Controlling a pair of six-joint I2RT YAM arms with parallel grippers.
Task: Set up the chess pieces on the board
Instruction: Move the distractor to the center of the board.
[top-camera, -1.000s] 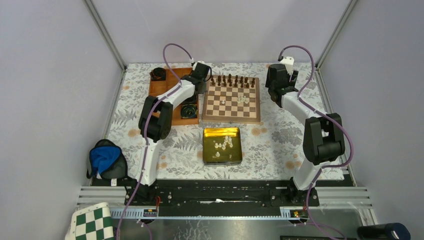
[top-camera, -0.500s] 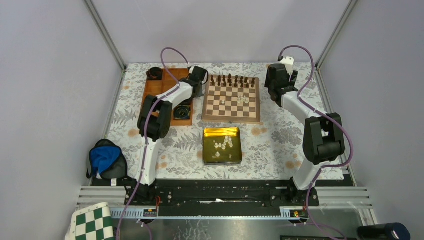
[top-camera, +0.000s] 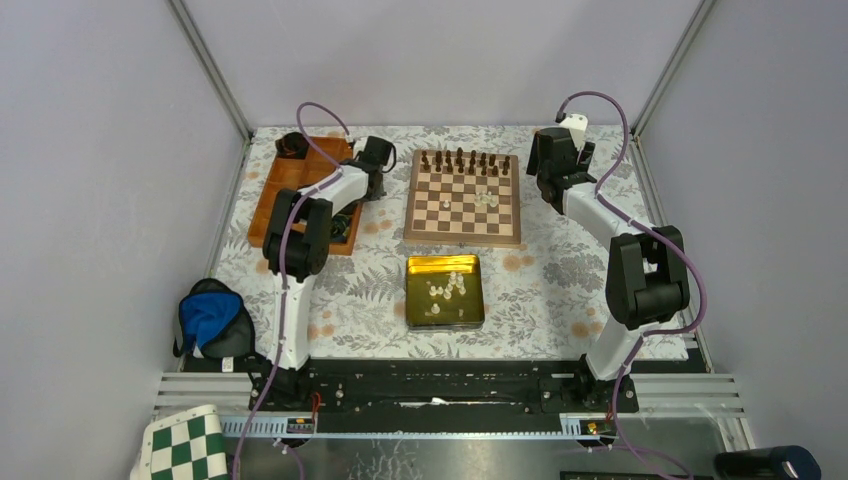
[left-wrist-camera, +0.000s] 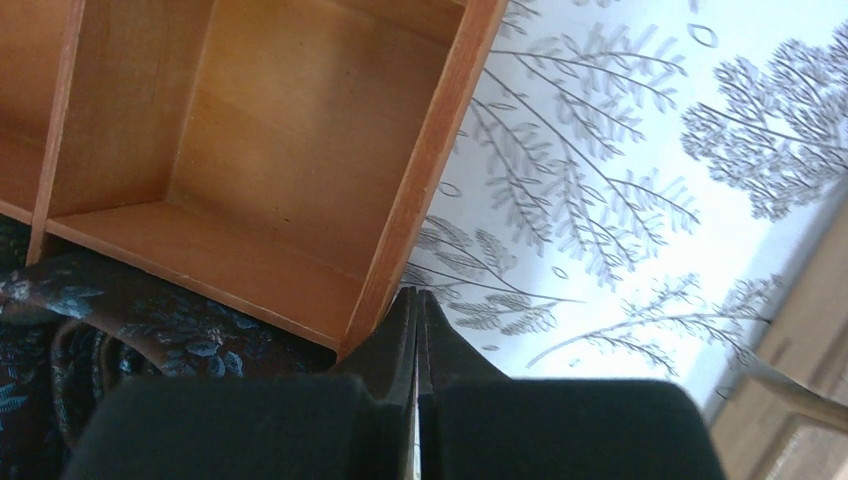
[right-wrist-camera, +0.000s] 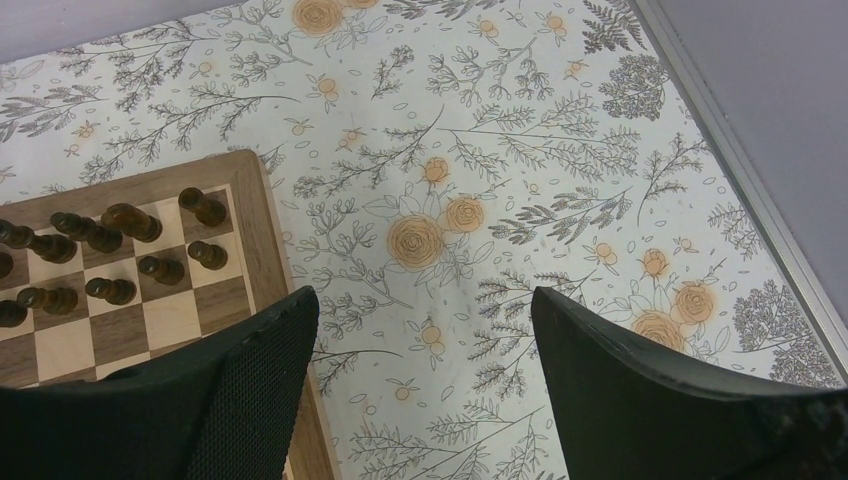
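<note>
While most of the white chess pieces (top-camera: 447, 287) stand loose in the gold tin (top-camera: 415, 300), down by the arm bases and well back from both grippers, the setting-up looks barely begun. A few more of them sit on middle squares of the board (top-camera: 463, 241), which lies between the two grippers, and none is in a home row. The step in hand seems to be making room rather than placing. The next useful move calls for one arm to swing back to the tin, come down over a single piece, and close finely enough to pinch something much smaller than its fingers without toppling the neighbours.

Farther out, the left gripper (left-wrist-camera: 416, 315) is pressed fully shut with nothing between its fingers. Its tips lie at the outer wall of the wooden tray (left-wrist-camera: 432, 160), about midway along it. I cannot tell whether they push on it or only touch. The board's rim is off to its right.

At the far side, the right gripper (right-wrist-camera: 422, 300) stands spread wide and holds nothing, hanging over bare flowered tablecloth (right-wrist-camera: 440, 130). The board's corner is just to its left, where the dark pieces (right-wrist-camera: 130, 222) are lined up.
</note>
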